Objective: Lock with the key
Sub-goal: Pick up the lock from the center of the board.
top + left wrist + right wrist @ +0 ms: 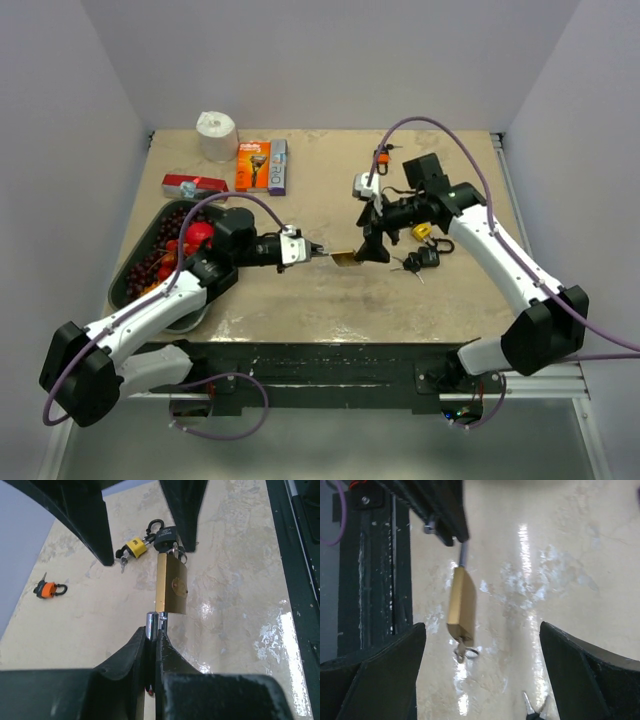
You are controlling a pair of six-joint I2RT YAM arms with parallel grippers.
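Observation:
A brass padlock (345,259) hangs level above the table, and my left gripper (318,250) is shut on its steel shackle (152,622). The lock body (172,585) points away from the left fingers. A small key with a ring (462,649) sticks out of the body's far end (460,605). My right gripper (481,627) is open wide just past that end. Its fingers (85,515) stand on either side of the key without touching it.
A yellow padlock (422,231) and a black padlock (425,257) with keys lie right of the brass one. An orange padlock (381,157) lies farther back. A dark tray (140,265) of red fruit, a paper roll (216,135) and a razor pack (260,165) sit left.

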